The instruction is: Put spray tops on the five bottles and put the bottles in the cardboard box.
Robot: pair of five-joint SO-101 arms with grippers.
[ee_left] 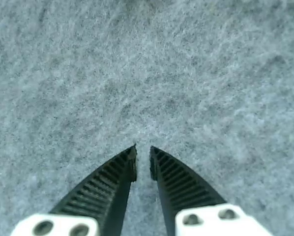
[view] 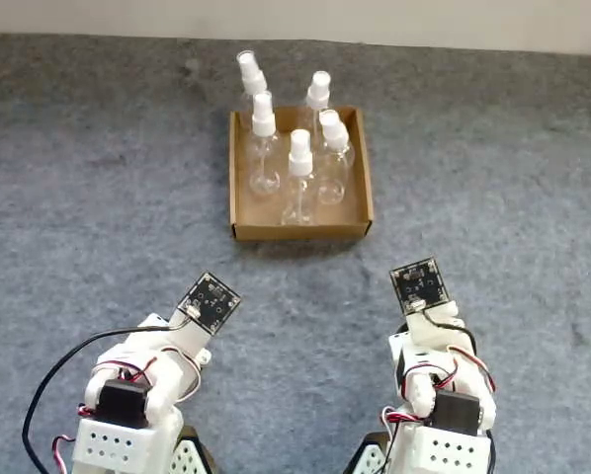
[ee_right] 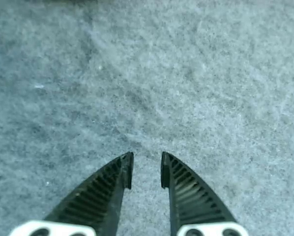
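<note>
Grey felt carpet (view: 98,197) covers the table. At upper centre the cardboard box (view: 300,231) holds the five bottles (view: 298,188), each upright with a white spray top (view: 299,150) on, so the task looks finished to you. Your next move is probably just to hold clear. Both arms sit folded at the bottom edge, well apart from the box. The left gripper (ee_left: 143,150) and right gripper (ee_right: 147,156) point at bare carpet, fingers narrowly parted, holding nothing.

The grey, felt-like table (view: 98,197) carries the cardboard box (view: 300,231) (open-topped, upright); it sits toward the far side.
</note>
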